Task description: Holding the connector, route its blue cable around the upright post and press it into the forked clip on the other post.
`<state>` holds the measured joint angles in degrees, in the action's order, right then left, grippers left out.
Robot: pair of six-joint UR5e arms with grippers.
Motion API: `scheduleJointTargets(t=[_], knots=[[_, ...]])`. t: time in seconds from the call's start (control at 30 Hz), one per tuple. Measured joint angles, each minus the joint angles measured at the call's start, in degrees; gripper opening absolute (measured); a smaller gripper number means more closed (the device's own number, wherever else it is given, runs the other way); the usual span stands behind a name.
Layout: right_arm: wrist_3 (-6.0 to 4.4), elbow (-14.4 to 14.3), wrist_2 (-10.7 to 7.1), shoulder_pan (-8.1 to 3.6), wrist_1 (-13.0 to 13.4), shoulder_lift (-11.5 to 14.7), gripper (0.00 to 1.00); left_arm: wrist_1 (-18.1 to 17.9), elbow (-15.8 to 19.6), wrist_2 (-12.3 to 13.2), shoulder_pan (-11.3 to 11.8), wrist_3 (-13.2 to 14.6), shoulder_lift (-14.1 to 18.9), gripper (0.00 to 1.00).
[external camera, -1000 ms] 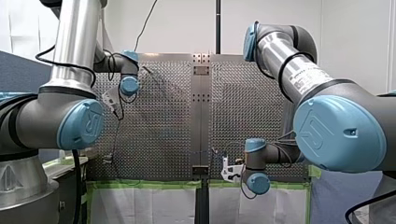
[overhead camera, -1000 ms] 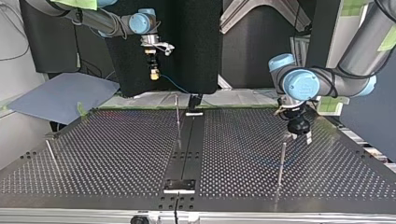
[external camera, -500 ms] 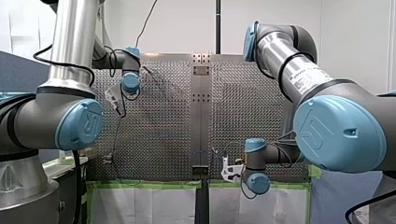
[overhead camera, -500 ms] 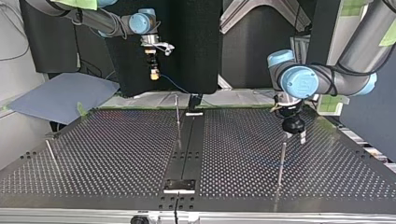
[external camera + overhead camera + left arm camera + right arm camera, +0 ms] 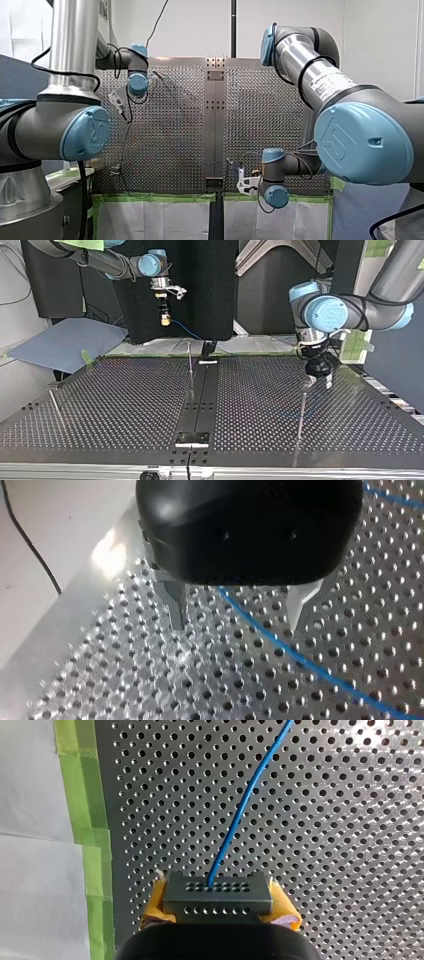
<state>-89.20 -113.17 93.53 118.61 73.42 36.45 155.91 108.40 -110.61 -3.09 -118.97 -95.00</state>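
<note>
Right claw [image 5: 220, 914] clamping connector [image 5: 218, 892], blue cable [image 5: 248, 792] trailing, left claw [image 5: 239, 607] spread above perforated table [image 5: 150, 680]

A silver perforated metal table [image 5: 125, 405] is split down its middle by a dark flat strip [image 5: 200, 400]. A thin upright metal post [image 5: 190, 362] stands beside that strip (a second post [image 5: 301, 412] at the top view's right, a third post [image 5: 55, 405] leaning at its left). A thin blue cable [image 5: 300, 657] crosses the holes, and green tape [image 5: 82, 810] lines one edge.

My right gripper [image 5: 220, 907] clamps the dark connector [image 5: 217, 891] between its yellow pads [image 5: 158, 903]. The blue cable [image 5: 245, 805] leaves the connector's holed face and runs ahead over the perforated table [image 5: 350, 820]. Green tape [image 5: 82, 805] borders the table's edge.
</note>
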Motion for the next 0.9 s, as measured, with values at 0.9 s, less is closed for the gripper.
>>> scheduleJointTargets(t=[0.9], knots=[[-0.90,0.0,-0.46,-0.42,0.2,0.0,0.00,8.6,0.6,3.1,0.4,9.7,13.4,1.00]])
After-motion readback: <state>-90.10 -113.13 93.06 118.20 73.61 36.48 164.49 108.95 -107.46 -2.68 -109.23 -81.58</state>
